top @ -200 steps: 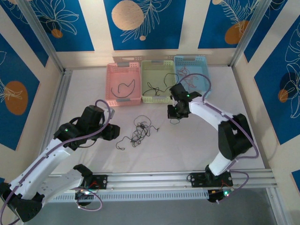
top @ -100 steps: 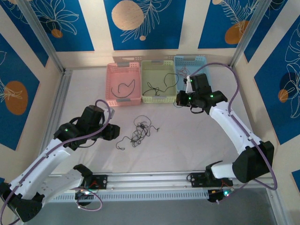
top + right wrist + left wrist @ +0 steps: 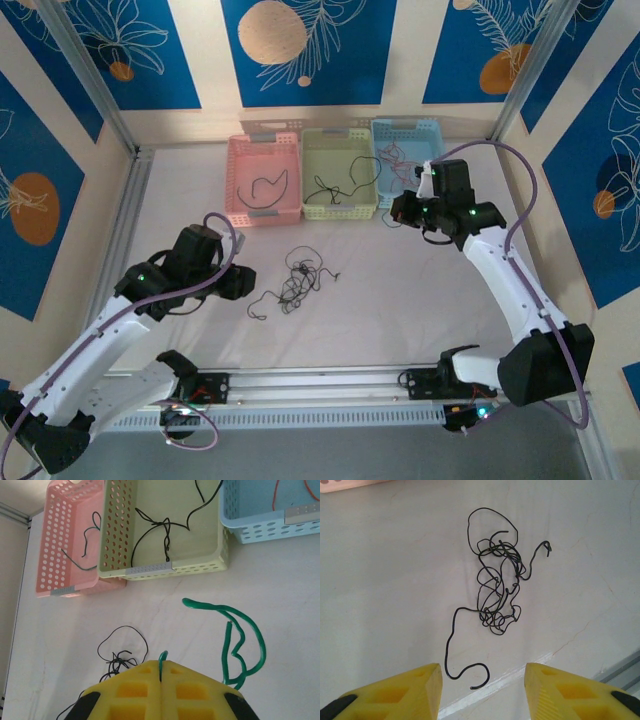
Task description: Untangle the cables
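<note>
A knotted clump of thin black cables (image 3: 298,280) lies on the white table mid-left, with one loose tail curling toward my left gripper (image 3: 483,680). That gripper (image 3: 240,283) hovers open just short of the clump (image 3: 497,580), nothing between its yellow fingers. My right gripper (image 3: 161,667) is shut on one end of a green cable (image 3: 218,608), which loops out to the right above the table. In the top view the right gripper (image 3: 400,212) sits by the front of the blue basket (image 3: 405,126). The black clump (image 3: 117,662) shows behind its fingers.
Three baskets stand in a row at the back: pink (image 3: 262,217) with a black cable (image 3: 90,530), green (image 3: 340,211) with black cables (image 3: 160,530), blue (image 3: 260,527) with a red cable (image 3: 275,495). Metal frame rails run along the table's edges.
My right arm has swung right and back, from near the green basket's front right corner to the front of the blue basket, its gripper staying shut. The left arm and the clump have not moved.
</note>
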Controlling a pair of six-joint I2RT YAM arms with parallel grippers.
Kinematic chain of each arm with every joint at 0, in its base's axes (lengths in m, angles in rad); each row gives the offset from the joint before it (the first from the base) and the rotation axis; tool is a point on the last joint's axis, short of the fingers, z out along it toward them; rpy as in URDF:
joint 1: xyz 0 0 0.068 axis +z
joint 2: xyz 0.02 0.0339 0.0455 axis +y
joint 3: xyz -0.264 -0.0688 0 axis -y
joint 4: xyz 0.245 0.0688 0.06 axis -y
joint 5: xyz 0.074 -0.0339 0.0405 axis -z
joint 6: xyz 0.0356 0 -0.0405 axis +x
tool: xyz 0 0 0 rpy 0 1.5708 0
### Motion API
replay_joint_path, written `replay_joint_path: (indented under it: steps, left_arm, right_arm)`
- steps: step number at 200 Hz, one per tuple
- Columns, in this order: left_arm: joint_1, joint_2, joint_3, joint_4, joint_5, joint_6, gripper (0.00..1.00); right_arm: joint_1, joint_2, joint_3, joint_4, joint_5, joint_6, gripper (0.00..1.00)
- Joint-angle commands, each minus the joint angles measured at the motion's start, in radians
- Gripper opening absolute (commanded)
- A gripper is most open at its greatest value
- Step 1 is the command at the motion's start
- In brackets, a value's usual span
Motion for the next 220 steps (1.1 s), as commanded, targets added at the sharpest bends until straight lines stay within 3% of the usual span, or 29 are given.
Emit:
replay_joint_path:
  steps: [1, 114, 220]
  left_arm:
    - [0.016, -0.014, -0.008, -0.005, 0.010, 0.013, 0.48]
    - [0.017, -0.015, -0.011, -0.004, 0.008, 0.012, 0.48]
    - [0.022, -0.022, -0.014, -0.001, 0.007, 0.014, 0.48]
  right_arm:
    - [-0.016, -0.027, -0.015, 0.013, -0.042, 0.018, 0.00]
    - [-0.009, 0.034, -0.011, 0.099, -0.116, 0.081, 0.00]
    - [0.051, 0.509, 0.353, 0.212, -0.099, 0.140, 0.00]
